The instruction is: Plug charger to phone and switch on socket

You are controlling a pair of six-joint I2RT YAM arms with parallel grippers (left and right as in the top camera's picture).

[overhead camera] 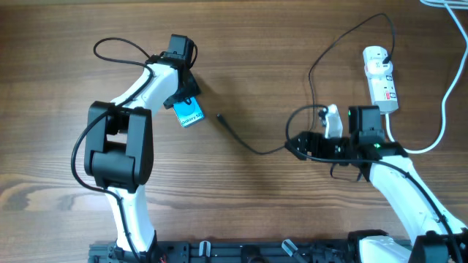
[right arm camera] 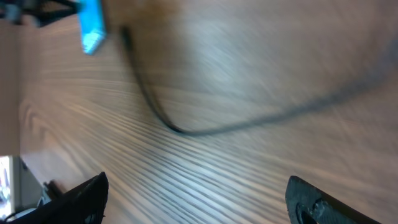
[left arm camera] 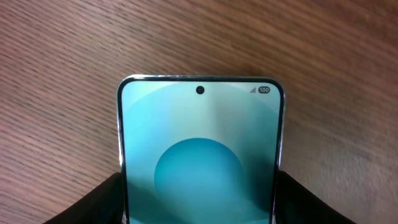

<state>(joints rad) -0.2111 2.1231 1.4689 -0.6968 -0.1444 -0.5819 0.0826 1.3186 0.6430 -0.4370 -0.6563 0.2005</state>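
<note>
The phone [left arm camera: 199,155] is grasped by the left jaws: in the left wrist view its lower edges are pinched between two black fingers [left arm camera: 99,202], one at each side, and its turquoise screen is seen lit, with a small camera hole at the top. From overhead it is seen left of centre on the tabletop [overhead camera: 256,212], at the tip of the left arm; whether it touches the wood cannot be told.

The right jaws are released. In the right wrist view, which is blurred, the two fingers are spread wide at the lower corners and nothing is held between them.

The charger [overhead camera: 248,142] is laid on the tabletop as a thin black cable. Its plug tip [overhead camera: 221,117] is found just right of the phone and apart from it. From there the cable is run rightward to the right jaws, then looped up towards the socket [overhead camera: 382,80].

The socket is placed at the far right, with a thick white cord [overhead camera: 442,109] trailed beside it.
</note>
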